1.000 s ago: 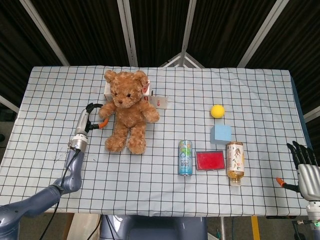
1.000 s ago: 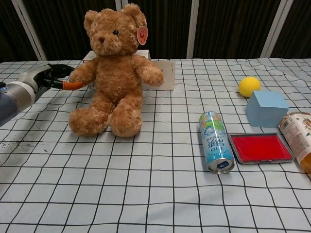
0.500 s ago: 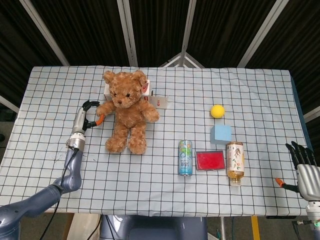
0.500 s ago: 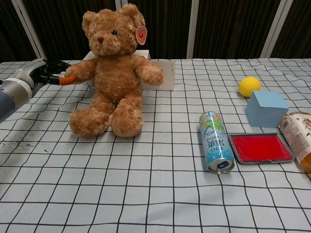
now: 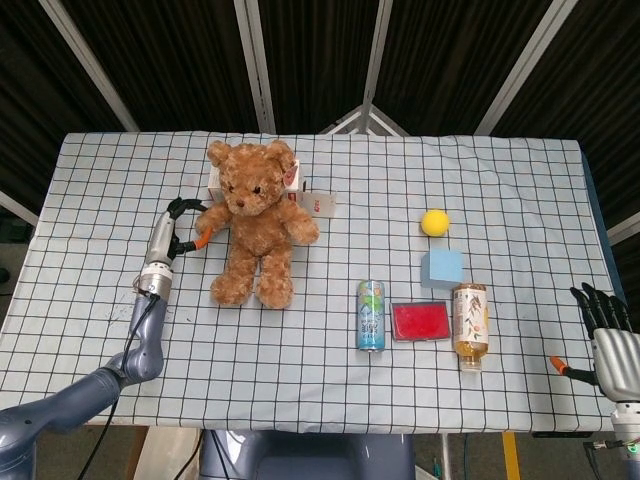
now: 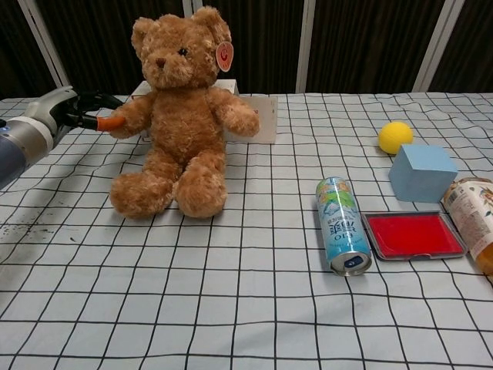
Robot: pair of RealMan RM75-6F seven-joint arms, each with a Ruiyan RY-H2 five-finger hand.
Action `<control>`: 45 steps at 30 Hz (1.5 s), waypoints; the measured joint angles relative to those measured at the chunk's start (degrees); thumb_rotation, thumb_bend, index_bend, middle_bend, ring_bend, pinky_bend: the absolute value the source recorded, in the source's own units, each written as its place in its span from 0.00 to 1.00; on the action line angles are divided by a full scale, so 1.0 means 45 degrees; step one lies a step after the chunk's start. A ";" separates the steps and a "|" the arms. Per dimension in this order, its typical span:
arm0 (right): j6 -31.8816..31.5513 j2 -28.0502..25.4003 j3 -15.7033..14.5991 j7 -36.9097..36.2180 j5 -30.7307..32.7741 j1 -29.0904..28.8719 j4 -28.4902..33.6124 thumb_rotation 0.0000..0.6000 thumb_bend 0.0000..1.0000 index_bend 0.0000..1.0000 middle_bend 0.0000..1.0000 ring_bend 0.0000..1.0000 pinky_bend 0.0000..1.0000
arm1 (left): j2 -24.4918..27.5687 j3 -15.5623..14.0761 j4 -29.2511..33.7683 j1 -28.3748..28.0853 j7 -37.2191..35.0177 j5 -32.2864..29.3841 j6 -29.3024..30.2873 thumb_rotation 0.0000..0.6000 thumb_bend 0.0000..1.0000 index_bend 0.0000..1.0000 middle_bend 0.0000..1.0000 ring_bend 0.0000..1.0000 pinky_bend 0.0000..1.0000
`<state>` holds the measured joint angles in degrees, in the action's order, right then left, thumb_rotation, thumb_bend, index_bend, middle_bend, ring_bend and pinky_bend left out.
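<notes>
A brown teddy bear (image 5: 255,220) sits upright on the checked tablecloth (image 5: 300,380) at the left, a round red tag on its ear. My left hand (image 5: 180,225) reaches in from the left and pinches the bear's outstretched paw between its dark fingers and orange-tipped thumb. In the chest view the left hand (image 6: 85,112) meets the teddy bear (image 6: 181,123) at that paw. My right hand (image 5: 610,340) hangs off the table's right front corner, fingers spread and upright, holding nothing.
A white box (image 6: 262,119) stands behind the bear. Right of centre lie a light blue can (image 5: 371,315), a red flat tin (image 5: 420,321) and a tea bottle (image 5: 469,324). Behind them are a pale blue cube (image 5: 442,267) and a yellow ball (image 5: 434,222).
My left hand has risen and shifted towards the bear's paw, and the bear still sits in the same place. The right hand has stayed in place.
</notes>
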<state>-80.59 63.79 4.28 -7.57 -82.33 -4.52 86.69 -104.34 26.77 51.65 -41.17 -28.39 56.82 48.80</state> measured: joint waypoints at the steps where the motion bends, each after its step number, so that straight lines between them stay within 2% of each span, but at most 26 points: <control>1: -0.0008 -0.0004 0.0004 -0.0002 -0.0001 0.0001 0.0005 1.00 0.13 0.05 0.02 0.00 0.00 | -0.0008 -0.0020 -0.0046 0.0020 0.0022 -0.0033 -0.0038 1.00 0.49 0.36 0.19 0.00 0.00; 6: -0.0041 -0.0020 -0.0006 0.0029 -0.0014 0.0019 0.0057 1.00 0.13 0.05 0.02 0.00 0.00 | -0.0088 -0.0085 -0.0387 0.0057 0.0128 -0.0173 -0.0251 1.00 0.49 0.35 0.18 0.00 0.00; 13: 0.0043 -0.0021 -0.0007 0.0073 0.0036 -0.0008 0.0081 1.00 0.13 0.06 0.02 0.00 0.00 | -0.0246 -0.0136 -0.0663 -0.0037 0.0272 -0.0088 -0.0251 1.00 0.39 0.16 0.13 0.00 0.00; 18: 0.0035 -0.0031 0.0003 0.0072 0.0075 0.0006 0.0096 1.00 0.13 0.05 0.02 0.00 0.00 | -0.0349 -0.0143 -0.0796 -0.0096 0.0344 -0.0112 -0.0354 1.00 0.34 0.08 0.11 0.00 0.00; 20: 0.0044 -0.0037 0.0007 0.0074 0.0105 0.0012 0.0103 1.00 0.13 0.05 0.02 0.00 0.00 | -0.0394 -0.0164 -0.0873 -0.0116 0.0370 -0.0099 -0.0378 1.00 0.34 0.08 0.10 0.00 0.00; 24: 0.0074 -0.0058 0.0002 0.0048 0.0110 0.0008 0.0118 1.00 0.13 0.06 0.02 0.00 0.00 | -0.0443 -0.0211 -0.0982 -0.0175 0.0547 -0.0145 -0.0593 1.00 0.34 0.17 0.11 0.00 0.00; 29: 0.0082 -0.0073 0.0000 0.0029 0.0112 0.0008 0.0133 1.00 0.13 0.06 0.02 0.00 0.00 | -0.0551 -0.0193 -0.1048 -0.0225 0.0647 -0.0139 -0.0517 1.00 0.34 0.22 0.11 0.00 0.00; 34: 0.0073 -0.0096 -0.0008 -0.0019 0.0093 0.0016 0.0142 1.00 0.13 0.05 0.02 0.00 0.00 | -0.0595 -0.0143 -0.1057 -0.0241 0.0672 -0.0119 -0.0396 1.00 0.38 0.28 0.13 0.00 0.00; 37: 0.0069 -0.0114 -0.0011 -0.0061 0.0070 0.0015 0.0154 1.00 0.13 0.05 0.02 0.00 0.00 | -0.0632 -0.0134 -0.1103 -0.0238 0.0722 -0.0070 -0.0245 1.00 0.42 0.29 0.13 0.00 0.00; 45: 0.0074 -0.0136 -0.0028 -0.0099 0.0052 0.0020 0.0171 1.00 0.13 0.05 0.02 0.00 0.00 | -0.0708 -0.0072 -0.1298 -0.0224 0.0896 -0.0228 -0.0295 1.00 0.42 0.28 0.13 0.00 0.00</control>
<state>-80.26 63.18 4.15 -8.02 -82.09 -4.43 87.46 -107.52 26.45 45.81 -42.17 -24.36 55.79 47.47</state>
